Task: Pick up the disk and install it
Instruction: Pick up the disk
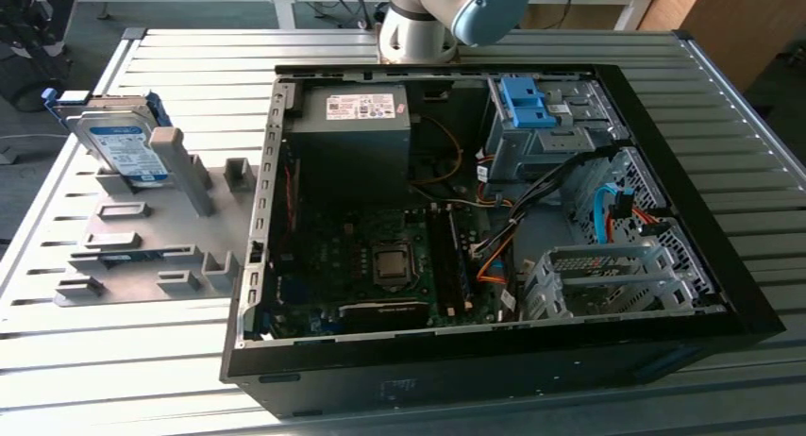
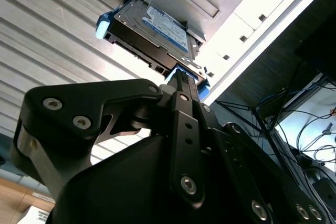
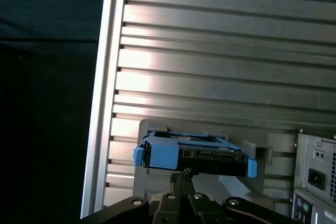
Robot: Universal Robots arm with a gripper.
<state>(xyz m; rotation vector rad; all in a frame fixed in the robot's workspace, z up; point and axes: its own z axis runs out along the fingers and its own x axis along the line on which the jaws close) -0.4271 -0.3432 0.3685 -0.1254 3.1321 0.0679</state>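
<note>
The disk [image 1: 120, 145] stands on edge, leaning slightly, in a slot of the grey fixture plate [image 1: 139, 243]. Its white-and-blue label [image 1: 134, 155] faces outward, and its blue carrier frame [image 3: 163, 156] runs along its edges. The plate lies on the slatted bench [image 1: 75, 360] just beside the open computer case [image 1: 529, 370], on the exterior view's left of the case.

Inside the case I see the dark power supply box [image 1: 359, 143] in the far corner nearest the plate. The motherboard [image 1: 377, 257] lies on the near side of it. A bare blue bracket [image 1: 523, 101] sits in the drive cage towards the case's far corner, on the exterior view's right. The arm [image 1: 435, 21] rises just beyond the case's far wall.

In both wrist views my end effector [image 2: 181, 77] has its fingers drawn together with nothing between them. It points towards the disk, which stands free in its slot past the fingertips.
</note>
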